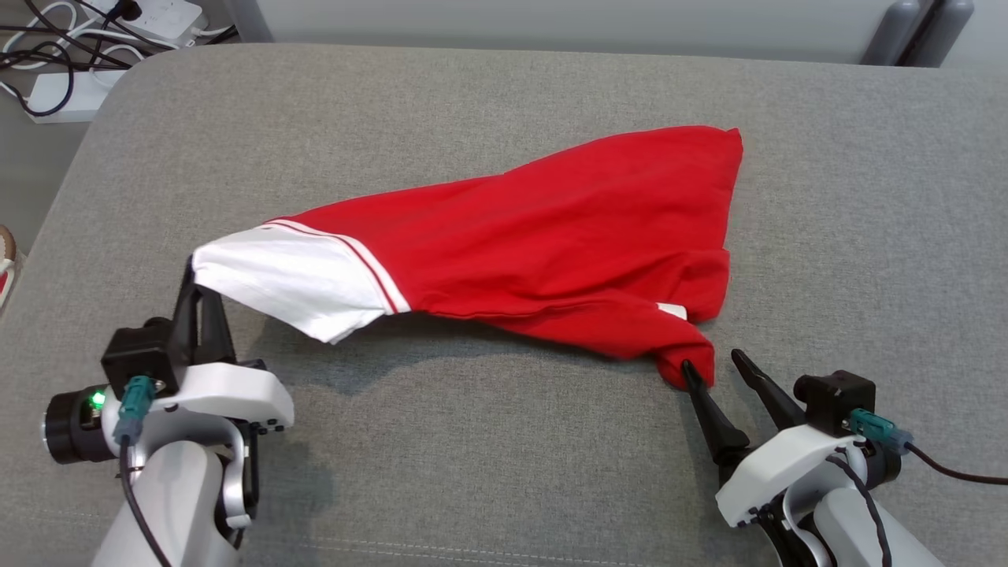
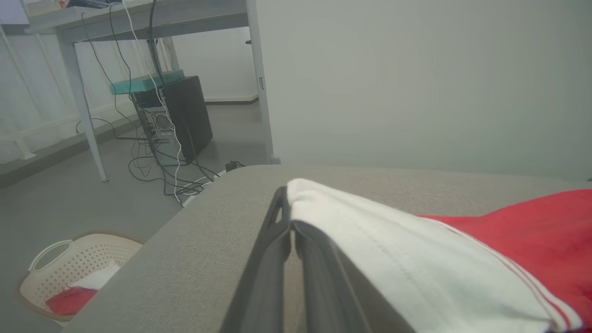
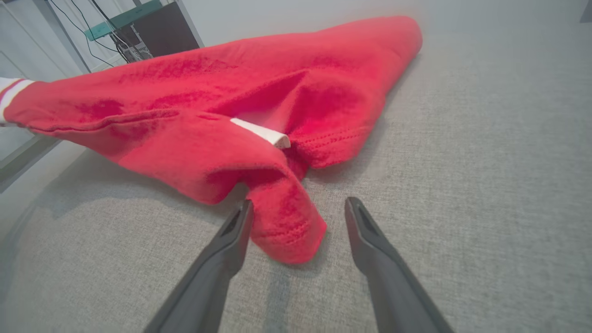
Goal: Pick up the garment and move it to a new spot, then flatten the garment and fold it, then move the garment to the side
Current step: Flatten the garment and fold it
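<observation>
The garment (image 1: 551,236) is a red shirt with a white sleeve, stretched across the grey padded table (image 1: 504,472). My left gripper (image 1: 193,272) is shut on the white sleeve's edge (image 2: 370,231) and holds that end lifted off the table at the left. At the lower right, my right gripper (image 1: 713,362) stands open. A red corner of the garment (image 3: 286,231) lies between its fingers, touching the left finger (image 3: 231,240); the right finger (image 3: 365,231) stays apart from the cloth.
A pale laundry basket (image 2: 69,268) with red and white cloth stands on the floor past the table's left edge. Cables and power strips (image 1: 71,71) lie on the floor at the far left, near a desk and computer tower (image 2: 180,115).
</observation>
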